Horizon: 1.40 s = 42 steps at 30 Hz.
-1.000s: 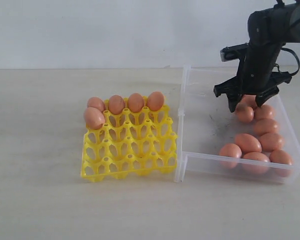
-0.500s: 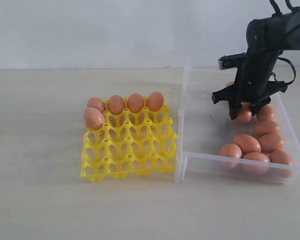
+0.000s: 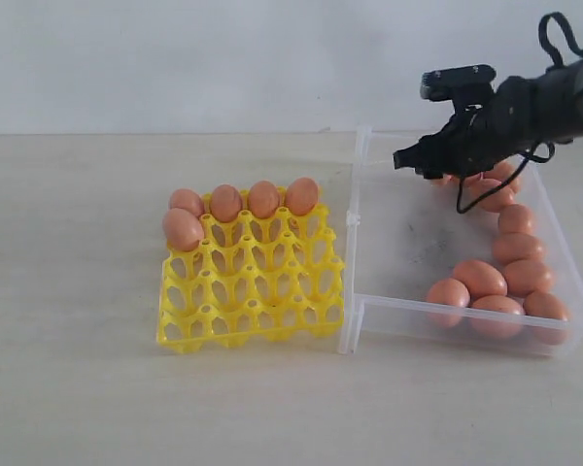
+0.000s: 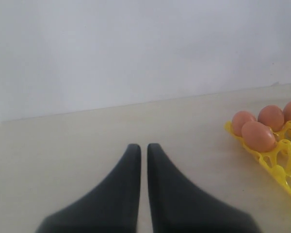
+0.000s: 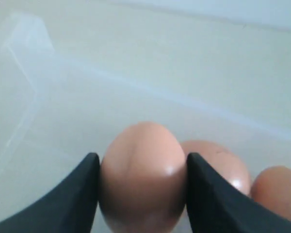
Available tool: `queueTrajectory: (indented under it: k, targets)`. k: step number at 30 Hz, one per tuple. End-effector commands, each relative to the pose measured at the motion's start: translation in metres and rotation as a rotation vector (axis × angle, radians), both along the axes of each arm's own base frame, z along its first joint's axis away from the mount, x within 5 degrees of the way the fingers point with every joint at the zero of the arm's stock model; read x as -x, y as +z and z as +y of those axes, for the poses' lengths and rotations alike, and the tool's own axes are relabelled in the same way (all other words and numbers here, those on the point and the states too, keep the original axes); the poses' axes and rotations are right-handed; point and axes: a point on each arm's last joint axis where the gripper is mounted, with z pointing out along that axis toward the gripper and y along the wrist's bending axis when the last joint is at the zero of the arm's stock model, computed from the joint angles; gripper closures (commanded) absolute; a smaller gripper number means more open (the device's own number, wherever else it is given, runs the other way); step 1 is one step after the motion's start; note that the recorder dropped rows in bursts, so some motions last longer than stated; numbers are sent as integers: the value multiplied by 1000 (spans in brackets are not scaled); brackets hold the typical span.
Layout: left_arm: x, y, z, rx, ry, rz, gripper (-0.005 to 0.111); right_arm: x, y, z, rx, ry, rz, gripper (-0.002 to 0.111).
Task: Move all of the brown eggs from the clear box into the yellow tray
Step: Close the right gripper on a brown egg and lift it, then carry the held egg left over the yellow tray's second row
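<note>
My right gripper (image 3: 420, 158) hangs over the far part of the clear box (image 3: 398, 254), shut on one brown egg (image 5: 143, 174). Its two dark fingers (image 5: 77, 194) press the egg's sides. That egg is held above the box floor; two more eggs (image 5: 223, 162) lie just behind it. Several brown eggs (image 3: 481, 277) rest along the box's right side. The yellow tray (image 3: 253, 291) sits left of the box with a row of eggs (image 3: 263, 199) along its far edge and one more egg (image 3: 183, 229) at the left. My left gripper (image 4: 143, 146) is shut and empty above bare table, left of the tray (image 4: 281, 162).
The pale table (image 3: 78, 291) spreads to the left and in front of the tray. A white wall (image 3: 223, 58) stands behind. The box's left wall (image 3: 355, 223) stands between the box eggs and the tray.
The right gripper closed on an egg among those at the box's far right, lifted it and swung up and left, the arm tilting toward level. Tray eggs are unmoved.
</note>
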Motion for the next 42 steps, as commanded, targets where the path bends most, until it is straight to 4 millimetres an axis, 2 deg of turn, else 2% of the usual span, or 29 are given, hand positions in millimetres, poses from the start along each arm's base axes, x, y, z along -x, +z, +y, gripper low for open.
queueTrajectory:
  k: [1, 3, 5, 10, 15, 17, 23, 28, 32, 42]
  targets:
    - [0, -1, 0, 6, -6, 0, 103, 23, 8, -10, -27, -23, -347, 108]
    - [0, -1, 0, 6, -6, 0, 103, 34, 3, -9, -41, 19, -425, 108]
    - [0, -1, 0, 6, -6, 0, 103, 45, 0, -2, -71, 133, -503, 108]
    - [0, -1, 0, 6, -6, 0, 103, 70, 3, 22, -273, 407, -611, 108]
    - [0, -1, 0, 6, -6, 0, 103, 84, 16, 39, -511, 569, -660, 108]
    - [0, -1, 0, 6, -6, 0, 103, 88, 14, 47, -549, 601, -622, 108]
    - [0, -1, 0, 6, -6, 0, 103, 102, 13, 94, -537, 804, -621, 108]
    - [0, -1, 0, 6, -6, 0, 103, 105, -3, 133, -525, 910, -633, 108]
    - [0, -1, 0, 6, -6, 0, 103, 97, -21, 154, -513, 943, -608, 108]
    - [0, -1, 0, 6, -6, 0, 103, 79, -52, 162, -544, 892, -470, 108]
